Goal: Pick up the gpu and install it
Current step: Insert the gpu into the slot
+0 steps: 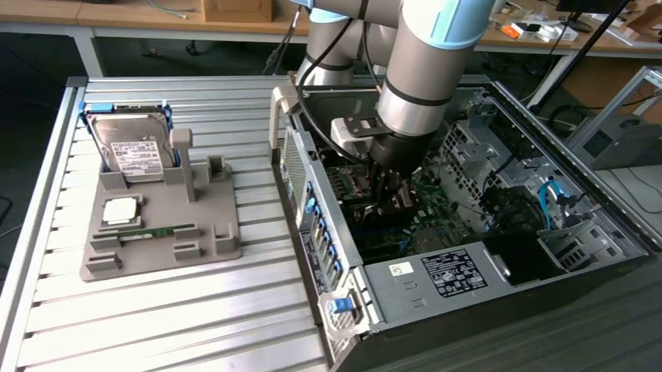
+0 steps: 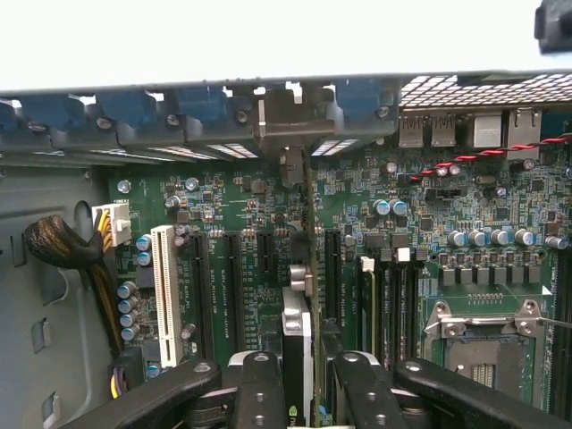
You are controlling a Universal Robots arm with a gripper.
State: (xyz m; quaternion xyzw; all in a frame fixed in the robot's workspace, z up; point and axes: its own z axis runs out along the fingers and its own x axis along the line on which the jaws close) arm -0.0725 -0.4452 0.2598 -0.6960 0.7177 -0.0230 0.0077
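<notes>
Silver slatted metal table under the whole lot. On the exterior view's left, grey plastic fixture tray sitting on it. Silver hard drive with white label propped in blue brackets at the tray's far end, square silver processor chip a bit nearer, narrow green memory stick nearer still. To the right, open black-and-grey computer tower case lying on its side. Inside: green motherboard, long white expansion slot, black braided cable bundle near that slot, silver processor socket, red-and-black twisted wire. Cluttered wooden desks way at the back.
</notes>
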